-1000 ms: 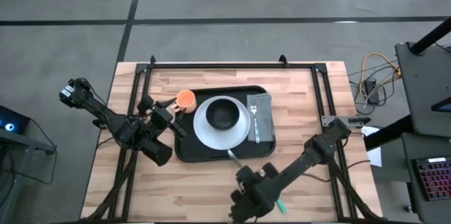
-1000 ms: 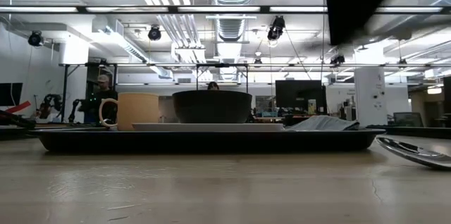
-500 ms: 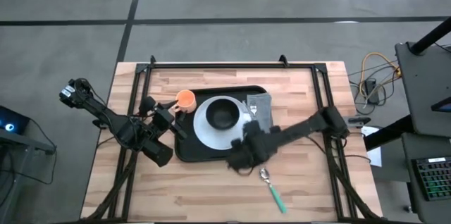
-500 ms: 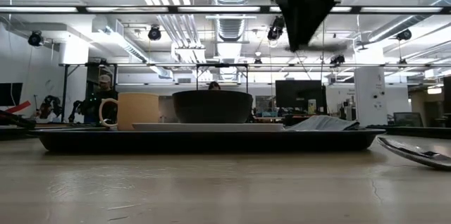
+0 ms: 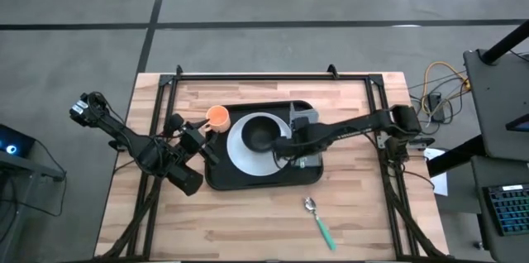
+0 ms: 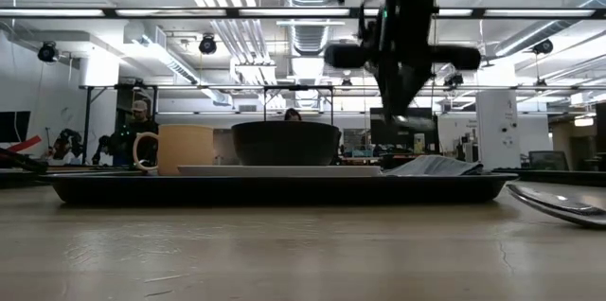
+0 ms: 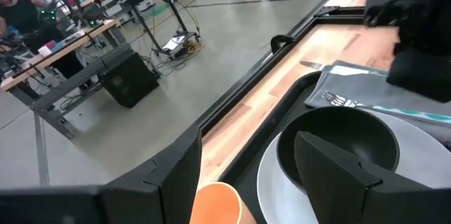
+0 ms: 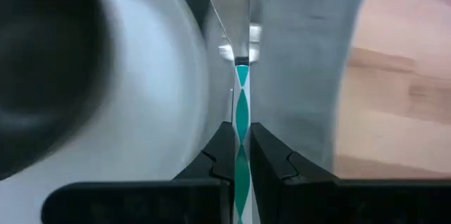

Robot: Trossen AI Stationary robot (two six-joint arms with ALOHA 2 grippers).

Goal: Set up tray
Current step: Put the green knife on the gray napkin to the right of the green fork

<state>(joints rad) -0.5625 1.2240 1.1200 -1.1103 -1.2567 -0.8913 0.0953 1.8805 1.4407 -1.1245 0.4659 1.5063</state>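
Note:
The black tray (image 5: 248, 182) lies mid-table. On it are a white plate (image 5: 240, 151) with a black bowl (image 5: 260, 133), an orange cup (image 5: 217, 116) at its far left and a grey napkin (image 5: 307, 118) at its right. A fork (image 7: 338, 99) lies on the napkin. My right gripper (image 5: 285, 143) is above the tray between plate and napkin, shut on a knife (image 8: 242, 111) with a teal-and-white handle. My left gripper (image 5: 202, 135) is open and empty at the tray's left edge, next to the cup. My right gripper pinches the knife's teal-and-white handle (image 8: 242, 122) between its two fingers. The metal blade (image 8: 229, 13) sticks out past the fingertips, along the gap between the plate's right rim and the napkin. The knife is lifted clear above the tray.
A spoon (image 5: 318, 217) with a green handle lies on the bare wood near the table's front, right of centre; it also shows in the low view (image 6: 559, 204). A black frame runs along the table's far and side edges (image 5: 273, 75).
My right gripper has carried the knife from near the table's front edge toward the far edge. It now stands over the tray beside the plate, and the low view shows it lower than before. The spoon has stayed on the wood.

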